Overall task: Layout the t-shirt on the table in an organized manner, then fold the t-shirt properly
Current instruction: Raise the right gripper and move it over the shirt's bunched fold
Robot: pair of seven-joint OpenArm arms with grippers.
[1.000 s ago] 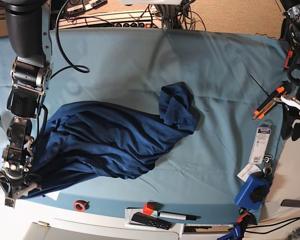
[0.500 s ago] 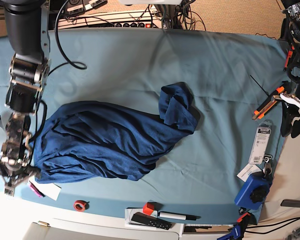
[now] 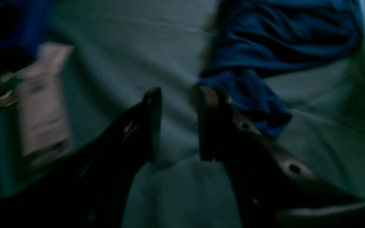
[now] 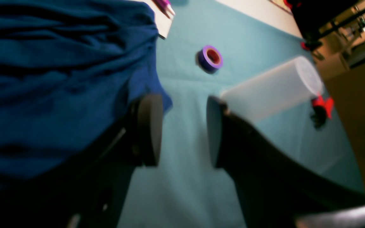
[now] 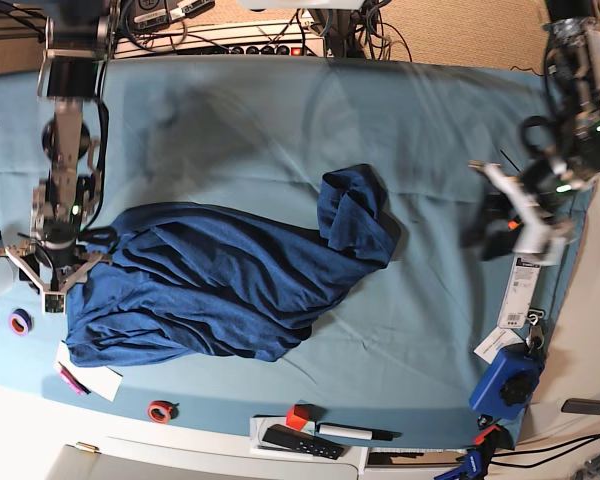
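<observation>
- The shirt [image 5: 215, 285] lies crumpled on the table [image 5: 280, 120], left of centre in the base view, not yet spread out.
- Its long axis runs roughly across the table, from a broad bunched mass at the left edge to a narrower bunched end [image 5: 352, 215] that turns up toward the middle.
- The right gripper [image 5: 50, 275] hangs over the shirt's far-left edge. In its wrist view the jaws stand apart with only teal cloth between them and nothing held; navy fabric [image 4: 52, 79] lies just beside and under one finger [image 4: 149, 126].
- The left gripper [image 5: 515, 225] is out at the table's other side, well apart from the shirt in the base view. Its jaws are also parted and empty; in its wrist view the narrow end of the shirt [image 3: 280, 41] lies ahead and to one side, past one finger [image 3: 209, 123], though that view is dark and blurred.
- So the right arm is much the nearer. The shirt lies inward from it, toward the table's centre.
- My judgement: laying out calls for a hold at each end of the long axis. The right gripper is almost placed for the broad end, while the left must travel inward across bare cloth to reach the narrow end.
- A tape roll [image 4: 210, 58] and a clear tub [image 4: 274, 87] sit near the right gripper, clear of the shirt.
</observation>
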